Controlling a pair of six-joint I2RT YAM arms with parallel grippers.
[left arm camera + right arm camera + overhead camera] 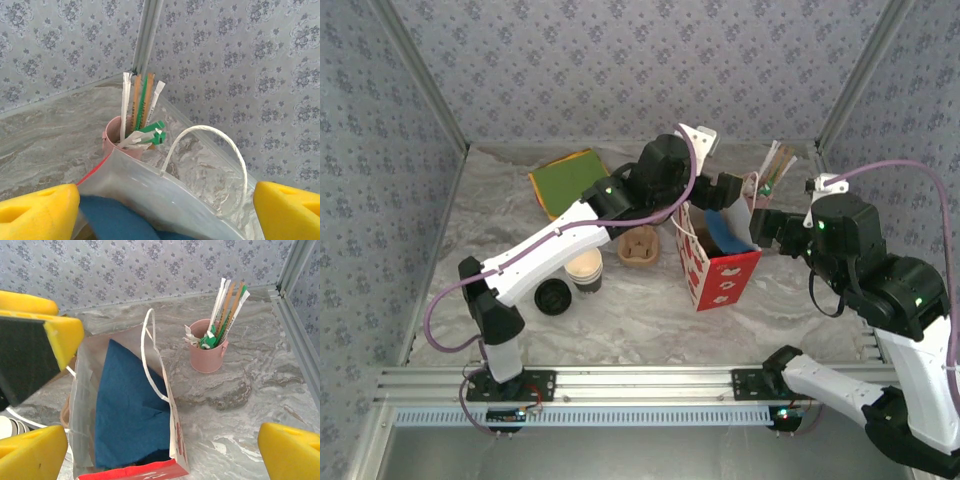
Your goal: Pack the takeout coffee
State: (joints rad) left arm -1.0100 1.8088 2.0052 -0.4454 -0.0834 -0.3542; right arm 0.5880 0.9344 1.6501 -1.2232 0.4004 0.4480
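Now the left jaws stand wide apart above the mouth of the red bag (725, 280) on the table, and the right jaws, also wide apart, are just beside it. Inside lies a blue sheet (130, 410) — whether the takeout coffee sits under it, I cannot tell.

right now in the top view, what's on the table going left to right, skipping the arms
black lid → paper cup → brown cup tray → red and white bag → pot of sticks
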